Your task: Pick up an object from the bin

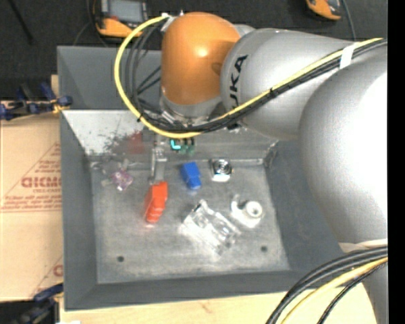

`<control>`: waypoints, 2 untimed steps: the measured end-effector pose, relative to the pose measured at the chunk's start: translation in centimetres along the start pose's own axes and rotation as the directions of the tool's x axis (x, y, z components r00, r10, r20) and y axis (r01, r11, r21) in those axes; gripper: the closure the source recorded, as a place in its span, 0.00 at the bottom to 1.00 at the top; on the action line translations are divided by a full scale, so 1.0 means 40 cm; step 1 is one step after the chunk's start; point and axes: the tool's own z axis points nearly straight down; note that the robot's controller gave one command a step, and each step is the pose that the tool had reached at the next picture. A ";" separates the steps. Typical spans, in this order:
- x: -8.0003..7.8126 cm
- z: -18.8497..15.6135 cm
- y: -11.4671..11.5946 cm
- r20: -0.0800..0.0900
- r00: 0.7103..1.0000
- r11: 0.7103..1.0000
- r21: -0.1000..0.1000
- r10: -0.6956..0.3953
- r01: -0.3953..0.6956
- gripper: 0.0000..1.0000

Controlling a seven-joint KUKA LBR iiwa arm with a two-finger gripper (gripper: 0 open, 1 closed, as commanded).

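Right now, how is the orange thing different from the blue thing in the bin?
The orange piece is longer and thinner; the blue block is shorter and stubbier. The orange piece lies nearer the front of the bin and further left; the blue block sits further back and to the right. Both are brightly coloured, look solid, and rest on the bin floor, apart from each other.

The bin (77, 214) is grey metal with a pale-speckled floor. Near the floor's middle lie an orange-red oblong piece (156, 202) and a bright blue block (190, 175). Toward the right wall are a white round part (248, 212) and a clear, glinting plastic piece (209, 226). The arm (290, 79) is silver-grey, with an orange cover (192, 56) and a yellow cable (121, 59).
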 end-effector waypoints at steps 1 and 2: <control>0.123 0.108 -0.091 0.000 1.000 1.000 0.001 0.026 -0.026 0.00; 0.101 0.187 -0.100 0.011 0.993 0.993 0.000 -0.119 0.119 0.00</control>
